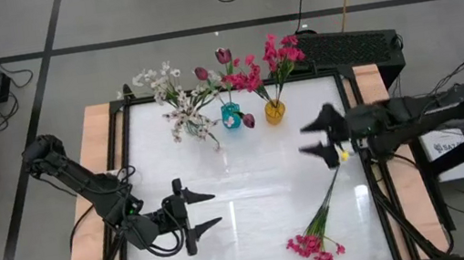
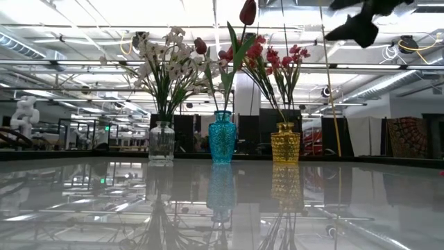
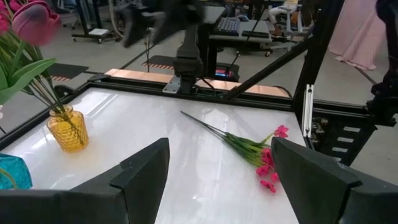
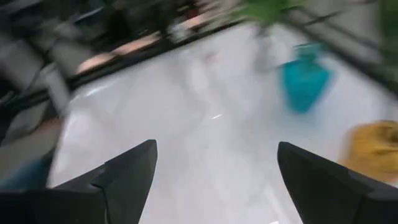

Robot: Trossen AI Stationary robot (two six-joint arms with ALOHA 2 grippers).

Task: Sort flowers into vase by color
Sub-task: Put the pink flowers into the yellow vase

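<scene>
Three glass vases are standing in a row along the far edge of the glossy white bench (image 1: 252, 201): a clear vase (image 2: 161, 142) holding white and pale pink sprigs (image 1: 174, 102), a faceted teal vase (image 1: 231, 116) carrying dark maroon tulips (image 1: 222, 56), and a knobbly amber vase (image 1: 274, 112) filled with magenta-pink clusters (image 1: 281, 53). One maroon bloom (image 1: 248, 120) is drooping low beside the teal vase. A loose magenta sprig (image 1: 315, 243) is lying flat near the front right corner, its long green leafy stem running up toward the right edge, with nothing resting on it. The right gripper (image 1: 314, 139) is hovering above the bench near the right edge, close to the tip of that stem, its jaws spread wide and holding nothing. The left gripper (image 1: 200, 212) is waiting near the front left part of the bench, jaws likewise standing wide apart and empty. A dark box (image 1: 349, 46) is sitting just behind the far right corner, and cables are trailing over the grey floor (image 1: 105, 20). The low view is showing the bench surface mirroring the vases and the ceiling lights, and the right gripper hanging high, up and to the right of the amber vase in the frame, which the overhead view cannot tell. The left wrist view is showing the loose sprig (image 3: 252, 149) flat on the bench between its own fingers (image 3: 140, 174), with wooden boards edging the bench frame beyond. The right wrist view is blurring, showing the teal and amber vases only as shapes.
</scene>
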